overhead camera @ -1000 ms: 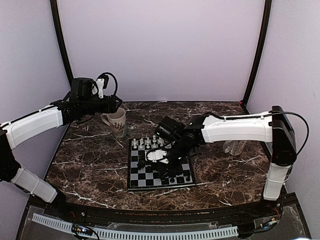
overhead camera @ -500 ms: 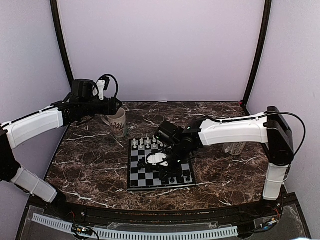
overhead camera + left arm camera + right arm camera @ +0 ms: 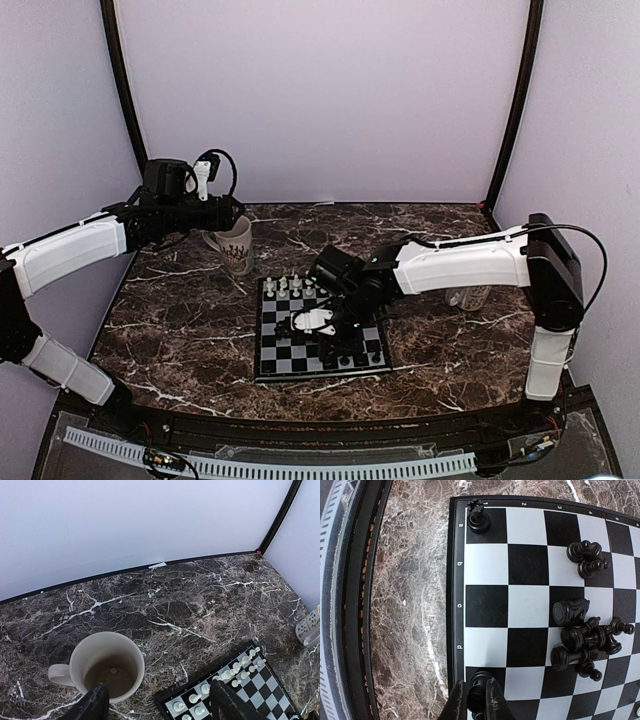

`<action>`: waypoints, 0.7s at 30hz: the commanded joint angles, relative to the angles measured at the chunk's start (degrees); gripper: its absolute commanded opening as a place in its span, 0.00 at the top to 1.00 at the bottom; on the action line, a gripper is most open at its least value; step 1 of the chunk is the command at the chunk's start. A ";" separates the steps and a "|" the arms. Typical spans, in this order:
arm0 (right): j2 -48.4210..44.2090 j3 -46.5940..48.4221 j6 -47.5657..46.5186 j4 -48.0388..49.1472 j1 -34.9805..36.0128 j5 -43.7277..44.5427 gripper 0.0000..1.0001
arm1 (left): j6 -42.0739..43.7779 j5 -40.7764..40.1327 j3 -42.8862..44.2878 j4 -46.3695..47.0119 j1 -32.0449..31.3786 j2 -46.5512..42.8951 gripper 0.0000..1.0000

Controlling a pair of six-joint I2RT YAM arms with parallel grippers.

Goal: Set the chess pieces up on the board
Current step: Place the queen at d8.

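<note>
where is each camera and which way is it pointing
Top external: high behind the robot, looking down on the board; left arm and right arm show.
Left wrist: above the mug, facing the back wall; open left gripper shows.
Right wrist: looking down at the board's edge; right gripper shut on a black piece.
All three share the board.

A dark brown marble counter (image 3: pixel 180 330) veined in white stands in a plain, pale lilac booth. The back wall (image 3: pixel 320 100) meets the side walls (image 3: pixel 50 120) at black corner posts (image 3: pixel 123 100). A white slotted strip (image 3: pixel 300 466) lines the near edge. The light is soft and even.
</note>
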 commanded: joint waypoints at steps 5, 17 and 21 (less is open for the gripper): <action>1.00 -0.77 -0.20 0.96 0.43 0.11 0.88 | 0.56 0.82 -0.73 0.28 -0.25 -1.20 0.29; 0.92 -1.03 -0.24 1.10 0.43 1.07 0.81 | 0.60 1.08 -0.73 0.32 -0.27 -1.04 0.29; 1.04 -1.12 -0.29 1.06 0.38 1.04 0.81 | 0.48 1.38 -0.73 0.32 -0.22 -0.93 0.29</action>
